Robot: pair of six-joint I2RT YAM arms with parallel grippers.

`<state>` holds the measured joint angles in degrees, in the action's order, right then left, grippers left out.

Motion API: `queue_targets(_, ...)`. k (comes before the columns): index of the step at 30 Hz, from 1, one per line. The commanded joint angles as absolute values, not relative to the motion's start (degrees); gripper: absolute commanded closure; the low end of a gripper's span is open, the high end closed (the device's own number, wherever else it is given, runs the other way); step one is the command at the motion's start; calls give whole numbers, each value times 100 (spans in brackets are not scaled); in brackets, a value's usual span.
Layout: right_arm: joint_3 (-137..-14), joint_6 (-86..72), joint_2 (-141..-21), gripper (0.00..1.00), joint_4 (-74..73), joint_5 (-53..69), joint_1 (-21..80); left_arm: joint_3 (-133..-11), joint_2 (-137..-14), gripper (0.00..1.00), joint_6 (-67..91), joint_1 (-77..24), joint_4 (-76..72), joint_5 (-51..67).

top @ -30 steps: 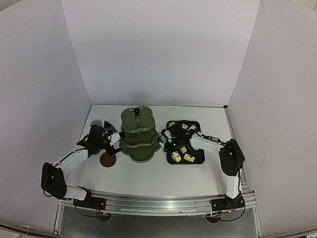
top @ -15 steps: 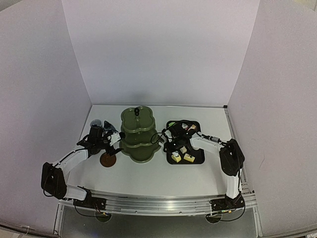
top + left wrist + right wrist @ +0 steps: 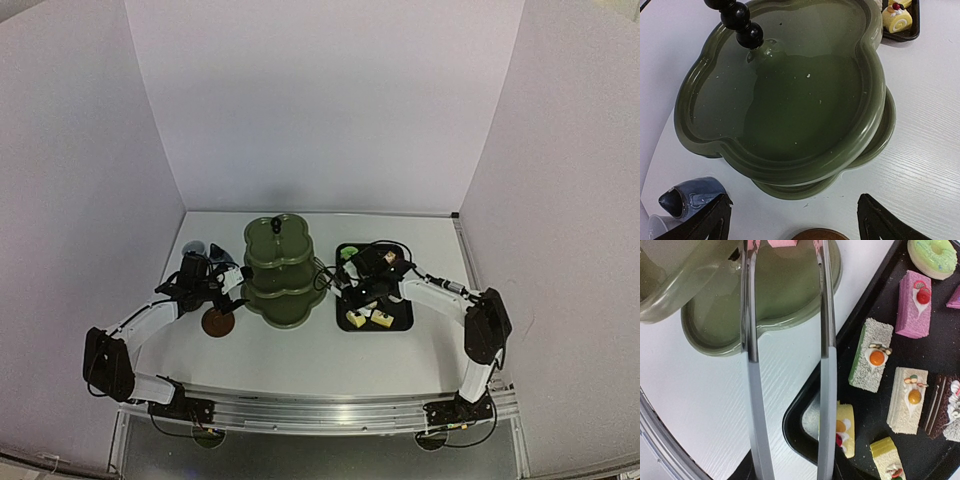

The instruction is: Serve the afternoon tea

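The olive-green three-tier stand [image 3: 278, 270] rises mid-table and fills the left wrist view [image 3: 790, 100]. My left gripper [image 3: 213, 283] is open and empty beside its left side [image 3: 795, 227], above a brown saucer [image 3: 820, 234], with the dark-blue pot [image 3: 690, 197] and pale cup [image 3: 649, 225] at its left. My right gripper [image 3: 372, 272] is shut on the tongs [image 3: 750, 390]. Their tips reach over the stand's lowest tier [image 3: 775, 300] with a pink cake [image 3: 782, 242] between them, cut off by the frame edge. Several cakes lie on the tray, among them a pink one [image 3: 914, 302] and a yellow roll [image 3: 845, 427].
The black tray [image 3: 405, 310] sits right of the stand, its near corner [image 3: 805, 435] under the tongs. The brown saucer [image 3: 218, 322] lies in front of the left gripper. White walls close in three sides.
My right wrist has drawn back to the right over the tray, and its elbow has swung right. The left arm has not moved.
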<state>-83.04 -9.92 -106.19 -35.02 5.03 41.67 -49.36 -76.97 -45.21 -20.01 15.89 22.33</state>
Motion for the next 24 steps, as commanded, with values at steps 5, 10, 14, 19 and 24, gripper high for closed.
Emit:
queue_targets(5, -8042, -1184, -9809, 65, -4329, 82, 4193, -4932, -7597, 12, -4564, -2031, 1361, 2241)
queue_targets(10, -7822, -1377, -9336, 65, -4533, -151, 4197, -4824, -7572, 12, -4506, -2030, 1276, 2243)
queue_targets(14, -7736, -1493, -9152, 65, -4868, -410, 4192, -4788, -7554, 12, -4474, -2030, 1224, 2251)
queue_targets(19, -7803, -1614, -9231, 65, -5371, -572, 4195, -4750, -7562, 12, -4475, -2030, 1146, 2229)
queue_targets(24, -7815, -1752, -9319, 64, -5620, -545, 4192, -4704, -7550, 12, -4482, -2034, 1138, 2259)
